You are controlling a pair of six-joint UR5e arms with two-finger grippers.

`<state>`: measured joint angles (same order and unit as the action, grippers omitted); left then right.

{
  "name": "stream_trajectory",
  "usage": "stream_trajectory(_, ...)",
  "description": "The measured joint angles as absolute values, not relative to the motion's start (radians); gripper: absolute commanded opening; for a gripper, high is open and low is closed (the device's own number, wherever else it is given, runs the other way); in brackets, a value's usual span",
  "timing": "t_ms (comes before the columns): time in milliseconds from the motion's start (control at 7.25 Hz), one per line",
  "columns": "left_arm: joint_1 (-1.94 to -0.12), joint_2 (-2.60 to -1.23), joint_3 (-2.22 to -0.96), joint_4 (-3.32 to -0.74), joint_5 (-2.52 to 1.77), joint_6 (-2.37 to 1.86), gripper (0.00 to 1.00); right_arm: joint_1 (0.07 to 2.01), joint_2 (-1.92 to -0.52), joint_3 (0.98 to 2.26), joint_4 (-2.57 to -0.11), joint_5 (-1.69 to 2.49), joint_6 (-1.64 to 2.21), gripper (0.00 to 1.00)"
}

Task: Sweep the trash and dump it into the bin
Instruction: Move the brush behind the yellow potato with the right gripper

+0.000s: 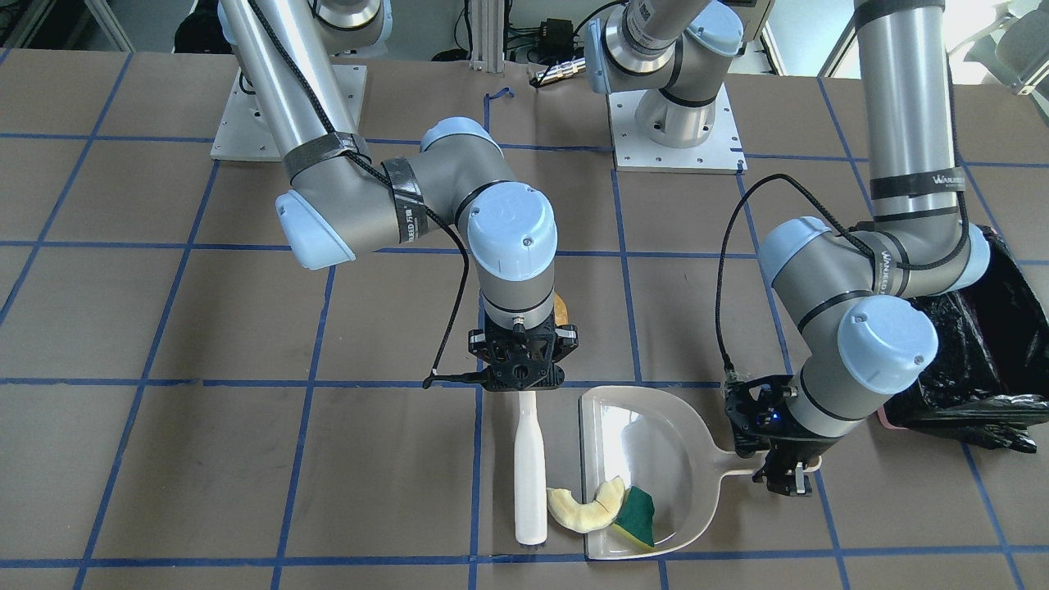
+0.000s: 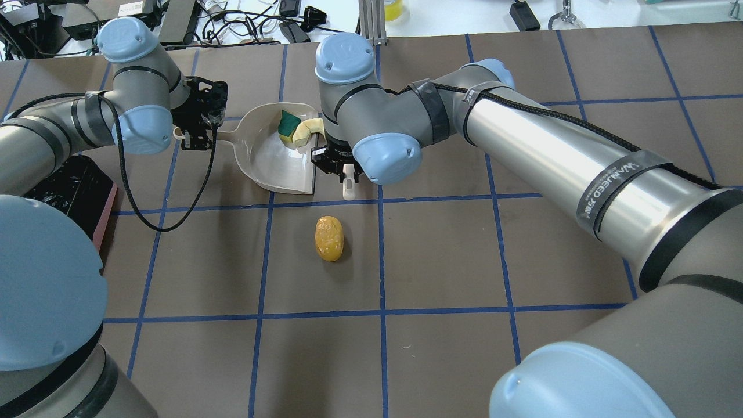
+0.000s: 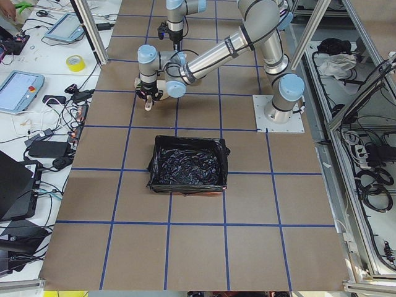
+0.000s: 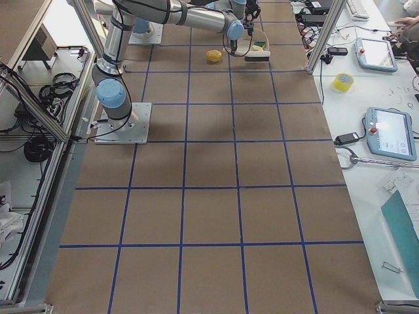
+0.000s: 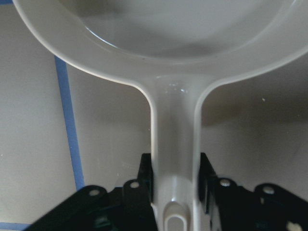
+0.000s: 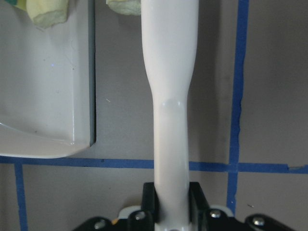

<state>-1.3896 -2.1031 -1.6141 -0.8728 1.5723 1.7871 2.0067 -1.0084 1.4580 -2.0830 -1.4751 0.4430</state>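
your left gripper (image 5: 175, 185) clamped on dustpan (image 1: 656, 434) handle, right gripper (image 6: 171, 197) clamped on brush (image 1: 529, 459). sponge (image 1: 638, 516) in dustpan, crescent (image 1: 580, 510) straddles its lip, lump (image 2: 329, 238) on table (image 2: 464, 261) well apart, unswept. bin (image 3: 185, 187) stands apart; dumping not yet done.

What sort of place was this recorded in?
Most likely a robotics lab's data-collection cell: two robot arms bolted by base plates to a brown table taped in a blue grid, with teach pendants and loose cables on the benches around it.
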Motion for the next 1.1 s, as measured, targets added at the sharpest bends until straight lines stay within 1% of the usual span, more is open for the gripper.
stream_trajectory(276,-1.389,-2.103,-1.614,-0.873,1.572,1.787,0.05,2.017,-0.987,1.456,-2.145,-1.416,0.519,0.0)
stream_trajectory(690,-1.39,-2.103,-1.614,-0.873,1.572,1.787,0.05,2.076,-0.982,1.442,-2.175,-1.352,0.655,0.0)
stream_trajectory(966,-1.39,-2.103,-1.614,-0.873,1.572,1.787,0.05,2.091,-0.998,1.432,-2.158,-1.326,0.685,0.0)
stream_trajectory(1103,-1.39,-2.101,-1.615,-0.873,1.572,1.787,0.05,2.082,-1.029,1.43,-2.112,-1.326,0.662,0.0)
